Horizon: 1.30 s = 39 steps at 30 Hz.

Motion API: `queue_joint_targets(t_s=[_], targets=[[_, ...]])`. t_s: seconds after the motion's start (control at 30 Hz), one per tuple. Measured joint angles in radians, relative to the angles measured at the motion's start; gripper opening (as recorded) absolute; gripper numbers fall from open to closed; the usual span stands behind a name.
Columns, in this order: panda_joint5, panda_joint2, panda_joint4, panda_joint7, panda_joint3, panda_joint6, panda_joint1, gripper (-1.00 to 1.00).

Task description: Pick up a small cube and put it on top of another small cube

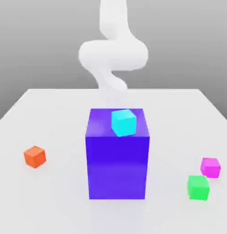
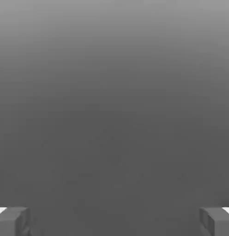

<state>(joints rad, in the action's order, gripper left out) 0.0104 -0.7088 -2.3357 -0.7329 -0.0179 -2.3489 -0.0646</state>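
A small cyan cube (image 1: 123,122) rests on top of a large blue block (image 1: 117,160) in the middle of the white table. An orange cube (image 1: 35,156) lies on the table at the exterior view's left. At that view's right, a magenta cube (image 1: 210,167) and a green cube (image 1: 198,187) sit close together. The white arm (image 1: 113,55) rises behind the blue block, well apart from every cube. In the hand view my gripper (image 2: 114,221) is open, its fingertips (image 2: 12,221) set wide apart, with nothing but plain grey between them.
The large blue block stands tall in the table's middle. The white table (image 1: 56,114) reaches back to a far edge just behind the arm's base, and bare surface lies between the block and the cubes on either side.
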Motion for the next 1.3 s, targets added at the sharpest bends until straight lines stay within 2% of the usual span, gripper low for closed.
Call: queue_joint_targets(t_s=[0.33,0.53,0.73,0.83,0.93,0.97,1.2,1.3], targets=[[0.03,0.367,-0.144,0.261,-0.108,-0.199,-0.242,0.0],[0.01,0.584,-0.23,0.388,-0.201,-0.316,-0.357,0.0],[-0.101,0.808,-0.314,0.45,-0.265,-0.432,-0.495,0.0],[-0.189,0.92,-0.313,0.41,-0.225,-0.505,-0.541,0.0],[-0.256,1.028,-0.292,0.362,-0.143,-0.589,-0.611,0.0],[-0.27,1.058,-0.286,0.351,-0.121,-0.612,-0.63,-1.0],[-0.276,1.062,-0.285,0.347,-0.117,-0.615,-0.633,-1.0],[-0.216,0.977,-0.304,0.393,-0.172,-0.549,-0.592,-1.0]])
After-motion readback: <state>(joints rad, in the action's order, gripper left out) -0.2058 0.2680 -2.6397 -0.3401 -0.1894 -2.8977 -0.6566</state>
